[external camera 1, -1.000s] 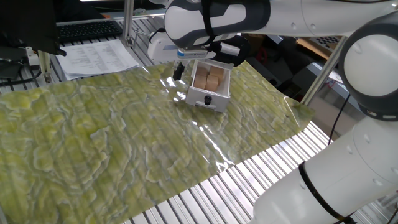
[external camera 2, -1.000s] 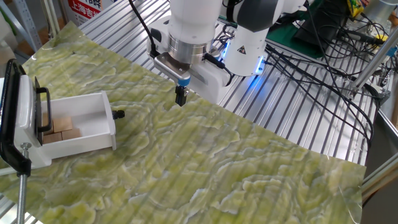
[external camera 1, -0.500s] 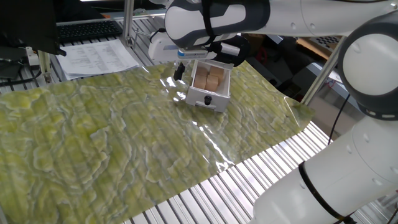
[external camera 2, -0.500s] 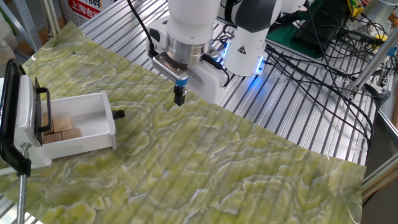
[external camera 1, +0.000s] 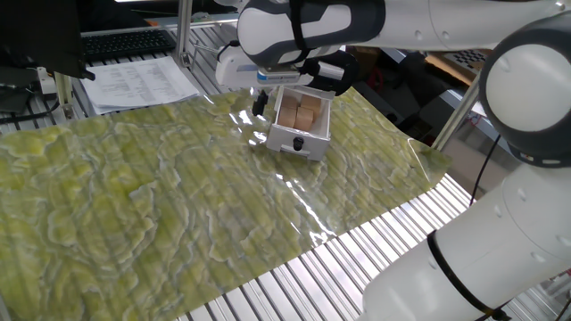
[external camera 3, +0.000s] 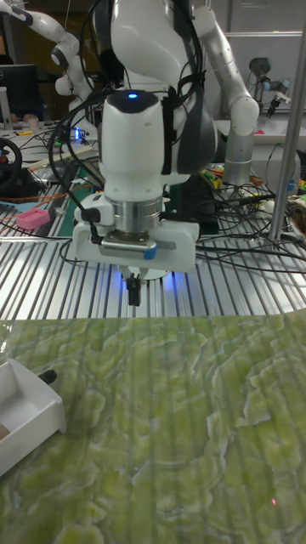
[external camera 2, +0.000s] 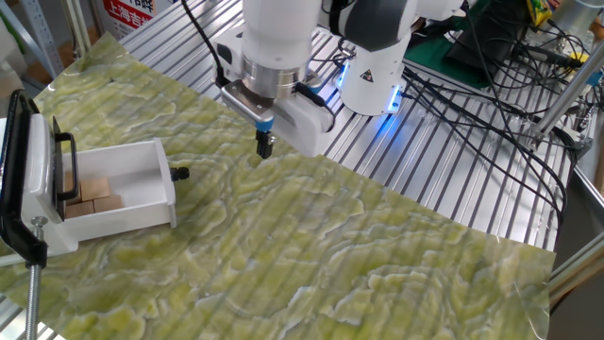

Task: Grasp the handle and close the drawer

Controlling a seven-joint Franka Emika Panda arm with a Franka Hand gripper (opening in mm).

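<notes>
Gripper (external camera 2: 265,146) hovering over the green mat (external camera 2: 311,246), fingers pressed together, empty. Well apart from the handle (external camera 2: 181,174); drawer (external camera 2: 123,189) standing open, wooden blocks (external camera 2: 92,195) inside.

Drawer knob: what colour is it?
Black, on the white drawer front; the handle shows best in the other fixed view.

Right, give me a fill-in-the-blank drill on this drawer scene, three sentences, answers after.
1. The drawer stands ____, with wooden blocks showing inside.
2. The handle on its front is coloured ____.
3. The gripper has its fingers ____, holding nothing, apart from the handle.

Missing words: open; black; shut
</notes>
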